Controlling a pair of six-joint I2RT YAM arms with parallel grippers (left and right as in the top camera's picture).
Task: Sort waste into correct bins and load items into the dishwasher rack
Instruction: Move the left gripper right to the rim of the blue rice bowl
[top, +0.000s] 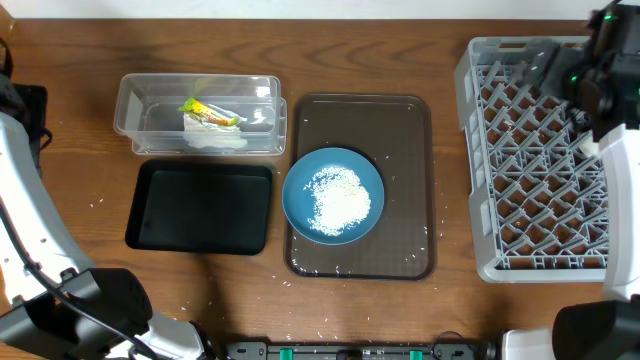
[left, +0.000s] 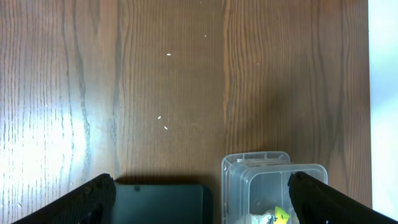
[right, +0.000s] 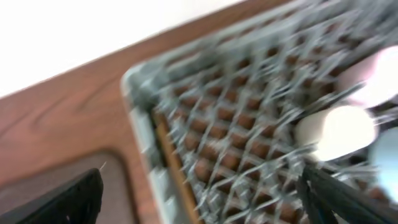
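Overhead: rice (top: 340, 197) on blue dish (top: 297, 196)

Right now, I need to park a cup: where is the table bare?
Bare table left of the clear tub and black tray, and a narrow strip between the brown tray and rack. Crowded where tub, trays and blue dish meet.

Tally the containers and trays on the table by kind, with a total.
Trays: 2, the black tray and the brown tray
Clear tub: 1
Blue dish: 1
Grey rack: 1
Total: 5
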